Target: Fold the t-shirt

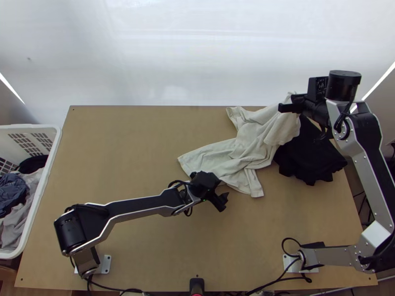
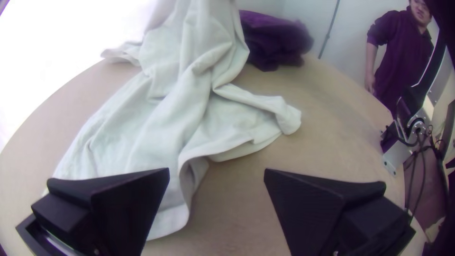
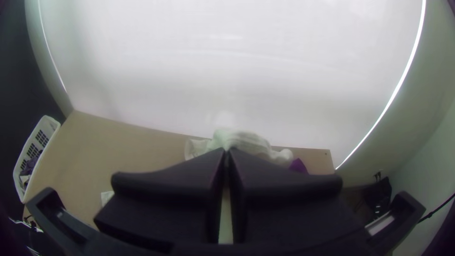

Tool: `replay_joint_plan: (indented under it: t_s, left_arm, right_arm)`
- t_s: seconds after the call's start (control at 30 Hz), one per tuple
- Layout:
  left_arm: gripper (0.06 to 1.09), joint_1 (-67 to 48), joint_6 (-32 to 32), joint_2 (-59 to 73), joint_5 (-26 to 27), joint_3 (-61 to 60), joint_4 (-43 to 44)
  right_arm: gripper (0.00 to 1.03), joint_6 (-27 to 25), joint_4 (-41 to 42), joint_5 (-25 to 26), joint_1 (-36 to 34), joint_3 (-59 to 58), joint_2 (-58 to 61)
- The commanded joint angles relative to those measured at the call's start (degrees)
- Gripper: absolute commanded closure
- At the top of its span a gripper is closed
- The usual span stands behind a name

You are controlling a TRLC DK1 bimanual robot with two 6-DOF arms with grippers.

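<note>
The off-white t-shirt [image 1: 247, 143] lies bunched and creased at the table's back right, its upper right part lifted. My right gripper [image 1: 286, 107] is above the table there, shut on that raised part. In the right wrist view, the right gripper [image 3: 226, 151] has its fingertips together, with the t-shirt [image 3: 244, 140] beyond and between them. By the shirt's near edge is my left gripper [image 1: 222, 198], low over the table. The left wrist view shows the left gripper [image 2: 217, 176] open, the t-shirt [image 2: 161, 114] passing behind one finger and bare table between the fingertips.
A black garment [image 1: 308, 160] lies crumpled beside the shirt, at the right and partly under the right arm. A white basket [image 1: 55, 148] with clothes stands off the table's left edge. Bare wood [image 1: 118, 153] stretches across the table's left half.
</note>
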Motion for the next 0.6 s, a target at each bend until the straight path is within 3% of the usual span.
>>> replay_joint_plan:
  t_s: [0.0, 0.07, 0.1, 0.13, 0.2, 0.57]
  left_arm:
    - [0.33, 0.25, 1.05, 2.29, -1.72, 1.08, 0.19]
    - [0.71, 0.16, 0.78, 2.21, -2.08, 0.82, 0.19]
    - [0.84, 0.16, 0.78, 2.21, -3.04, 0.82, 0.19]
    - [0.84, 0.16, 1.05, 2.29, -3.04, 0.46, 0.10]
    - [1.04, 0.25, 2.28, 2.47, -3.22, -0.15, -0.25]
    - [1.05, 10.36, 3.07, -14.05, -0.32, -10.70, -9.13]
  right_arm:
    - [1.00, 0.45, 0.35, -0.07, 0.21, -0.10, -1.48]
    - [1.00, 0.45, 0.35, -0.07, 0.21, -0.19, -2.01]
    - [1.00, 0.45, 0.35, -0.07, 0.21, -0.19, -2.09]
    - [1.00, 0.45, 0.35, -0.07, 0.13, -0.46, -2.36]
    - [1.00, 0.45, 0.35, -0.07, -0.05, -0.98, -3.15]
    - [1.00, 0.98, 0.35, -0.86, -0.66, -3.18, -5.70]
